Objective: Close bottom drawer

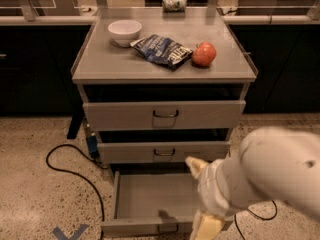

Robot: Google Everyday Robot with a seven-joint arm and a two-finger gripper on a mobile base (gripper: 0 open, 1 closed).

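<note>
You have a white bowl (125,31) back left on the cabinet top (120,65), a blue bag (162,50) beside it, and a red apple (204,54) just right of the bag. A can (174,3) lies behind them. A black cable (75,175) loops over the floor (27,149) at left. The gripper (205,228) sits at the bottom edge, right of centre.
</note>
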